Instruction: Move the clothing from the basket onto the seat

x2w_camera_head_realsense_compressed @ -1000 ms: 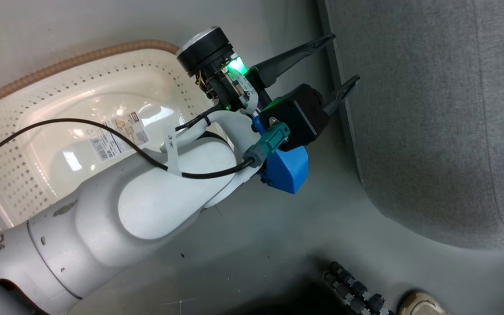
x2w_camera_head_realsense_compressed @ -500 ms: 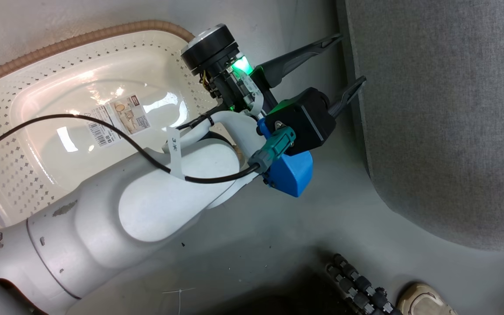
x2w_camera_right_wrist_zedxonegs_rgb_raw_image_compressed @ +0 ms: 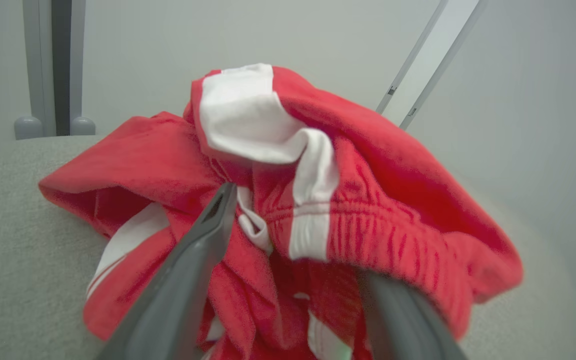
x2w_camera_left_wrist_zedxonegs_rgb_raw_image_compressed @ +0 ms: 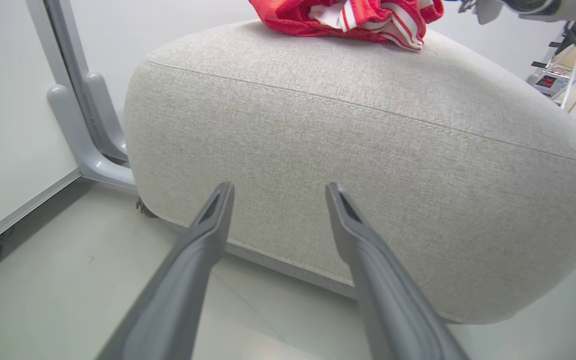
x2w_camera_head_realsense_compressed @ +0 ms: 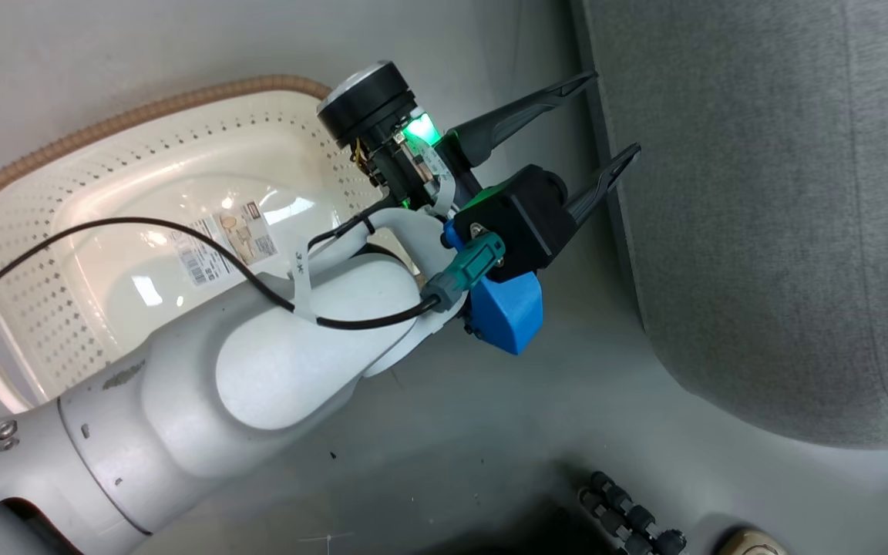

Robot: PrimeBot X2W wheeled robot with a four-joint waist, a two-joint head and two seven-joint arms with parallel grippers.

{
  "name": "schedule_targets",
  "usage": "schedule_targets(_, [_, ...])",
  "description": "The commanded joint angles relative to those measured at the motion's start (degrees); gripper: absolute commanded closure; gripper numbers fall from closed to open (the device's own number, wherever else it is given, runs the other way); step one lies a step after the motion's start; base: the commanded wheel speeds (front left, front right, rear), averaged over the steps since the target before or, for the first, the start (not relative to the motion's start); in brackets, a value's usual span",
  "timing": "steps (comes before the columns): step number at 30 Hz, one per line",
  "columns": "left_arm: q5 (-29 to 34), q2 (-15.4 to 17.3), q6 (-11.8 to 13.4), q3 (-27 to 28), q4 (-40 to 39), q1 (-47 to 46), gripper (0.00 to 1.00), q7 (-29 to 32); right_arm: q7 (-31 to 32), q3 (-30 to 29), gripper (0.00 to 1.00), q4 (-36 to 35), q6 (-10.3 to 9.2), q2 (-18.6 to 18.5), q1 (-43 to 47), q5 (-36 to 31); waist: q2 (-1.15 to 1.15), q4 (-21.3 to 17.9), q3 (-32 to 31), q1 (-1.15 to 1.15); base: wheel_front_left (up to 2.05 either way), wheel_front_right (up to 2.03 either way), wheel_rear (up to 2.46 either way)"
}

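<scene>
Clothing (x2w_camera_right_wrist_zedxonegs_rgb_raw_image_compressed: 318,200) sits in a red-and-white heap right on the right pincer (x2w_camera_right_wrist_zedxonegs_rgb_raw_image_compressed: 293,232). Its jaws are spread wide, one finger bare on the near side, the other buried under a fold, so nothing is clamped but cloth hangs on it. The heap rests on top of the seat (x2w_camera_right_wrist_zedxonegs_rgb_raw_image_compressed: 8,225); the picture is soft there, so cannot tell if it has fully settled. Judgement: the step in hand is the release. Best done by pulling the pincer back along its own fingers, slowly, jaws wide, so the fold slides off instead of dragging the heap toward the edge. Left pincer (x2w_camera_left_wrist_zedxonegs_rgb_raw_image_compressed: 279,186) is open too, holding nothing, low beside the seat's flank and pointed at it; fine to leave parked. Farther off, the basket (x2w_camera_head_realsense_compressed: 105,127) shows a bare floor with a paper label (x2w_camera_head_realsense_compressed: 224,239). The forearm (x2w_camera_head_realsense_compressed: 282,370) hides one corner, so it's worth a look before calling it done.
</scene>
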Motion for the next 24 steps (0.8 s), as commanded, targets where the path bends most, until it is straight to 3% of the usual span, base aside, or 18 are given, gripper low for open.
schedule_targets(1, [-0.4,-0.1,0.3,0.0,0.2,0.8,0.0,-0.6,0.0,0.0,0.0,-0.5,-0.04,0.7,2.2,0.2,0.0,0.2,-1.9,0.0,0.0,0.0,0.0])
schedule_targets(14, [-6.5,-0.3,3.6,5.5,6.1,10.5,0.0,-9.8,0.0,7.9,0.0,-11.4,-0.03,1.8,20.6,3.4,0.0,2.6,-18.3,0.0,0.0,0.0,0.0])
schedule_targets(24, [-5.7,1.2,7.2,19.1,2.6,21.9,0.0,-10.8,0.0,16.8,0.0,-16.4,-0.03,1.2,25.8,3.6,0.0,7.6,-29.1,0.0,0.0,0.0,0.0])
